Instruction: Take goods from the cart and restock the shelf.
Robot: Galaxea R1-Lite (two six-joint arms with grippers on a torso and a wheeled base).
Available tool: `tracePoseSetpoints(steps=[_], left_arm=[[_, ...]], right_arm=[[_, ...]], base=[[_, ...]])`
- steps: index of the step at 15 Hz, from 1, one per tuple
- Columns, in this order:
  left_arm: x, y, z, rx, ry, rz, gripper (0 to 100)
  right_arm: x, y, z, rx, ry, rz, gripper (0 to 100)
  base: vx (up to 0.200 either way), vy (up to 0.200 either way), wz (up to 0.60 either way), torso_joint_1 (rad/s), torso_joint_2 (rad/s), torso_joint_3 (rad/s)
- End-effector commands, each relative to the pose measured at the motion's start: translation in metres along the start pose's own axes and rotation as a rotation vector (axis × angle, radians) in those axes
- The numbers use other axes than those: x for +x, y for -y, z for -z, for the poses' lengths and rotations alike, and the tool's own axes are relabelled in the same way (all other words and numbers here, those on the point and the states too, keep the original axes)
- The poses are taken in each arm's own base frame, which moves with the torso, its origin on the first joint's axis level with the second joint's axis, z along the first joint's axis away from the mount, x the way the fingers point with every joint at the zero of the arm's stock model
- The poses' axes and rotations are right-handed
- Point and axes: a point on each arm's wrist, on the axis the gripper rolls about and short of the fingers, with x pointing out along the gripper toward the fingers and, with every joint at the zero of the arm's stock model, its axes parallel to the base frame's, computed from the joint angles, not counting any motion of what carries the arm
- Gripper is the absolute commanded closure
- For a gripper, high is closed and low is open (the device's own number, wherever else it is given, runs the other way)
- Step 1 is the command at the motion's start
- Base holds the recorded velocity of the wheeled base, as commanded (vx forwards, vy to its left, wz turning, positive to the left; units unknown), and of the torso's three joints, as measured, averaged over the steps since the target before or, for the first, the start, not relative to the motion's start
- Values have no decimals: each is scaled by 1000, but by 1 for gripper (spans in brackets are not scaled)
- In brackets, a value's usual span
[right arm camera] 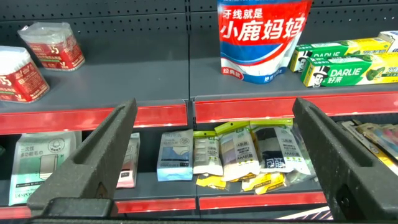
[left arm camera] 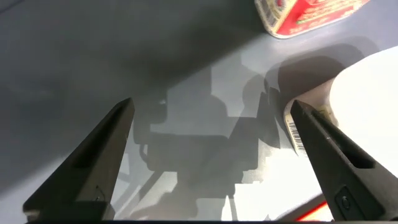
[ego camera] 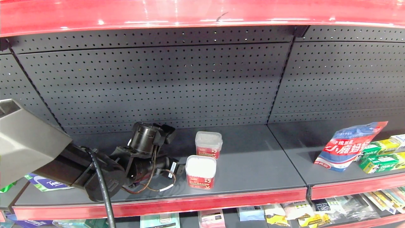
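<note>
Front tub (ego camera: 200,171), white-lidded with a red label, stood on the grey shelf (ego camera: 253,158) near its red front lip. The rear tub (ego camera: 208,144), of the same kind, stood just beyond it at about 1 o'clock, apart from it. In the left wrist view both were cut off by the frame. Only part of the white lid and a strip of the barcoded side of the front tub showed, and only a slice of the rear tub's red label.

In the head view the left arm's wrist (ego camera: 144,152) lay low over the shelf at 9 o'clock from the front tub, and its bulk hid the fingers there. The left claw (left arm camera: 211,162) was spread wide, with bare shelf between its fingers and nothing held. One finger (left arm camera: 329,162) lay just beside the front tub and overlapped its side; whether it touched could not be told.

The right claw (right arm camera: 211,155) was likewise spread wide and held nothing, out in front of the shelving. Between its fingers showed flat packets (right arm camera: 239,152) on the lower shelf (right arm camera: 161,190), some partly covered by the fingers.

At 3 o'clock from the tubs, in the next bay, a blue, white and red pouch (ego camera: 349,145) stood tilted just beside green toothpaste boxes (ego camera: 378,160), which the frame edge cut off. At 9 o'clock a purple-and-white pack (ego camera: 47,183) was mostly hidden under the left arm.
</note>
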Motion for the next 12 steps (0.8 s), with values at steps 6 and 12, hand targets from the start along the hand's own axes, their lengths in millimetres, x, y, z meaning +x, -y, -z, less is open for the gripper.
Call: tracePoseSetpoints(steps=[6,12], left_arm=[[-3,2,-1,3,7,6,0],[-2,5,-1,9,5,13,0]], right_arm=[[0,0,0,0,-1,-1,0],[0,0,0,0,-1,-1,0]], base=[[0,0,0,0,0,0],[0,0,0,0,0,0]])
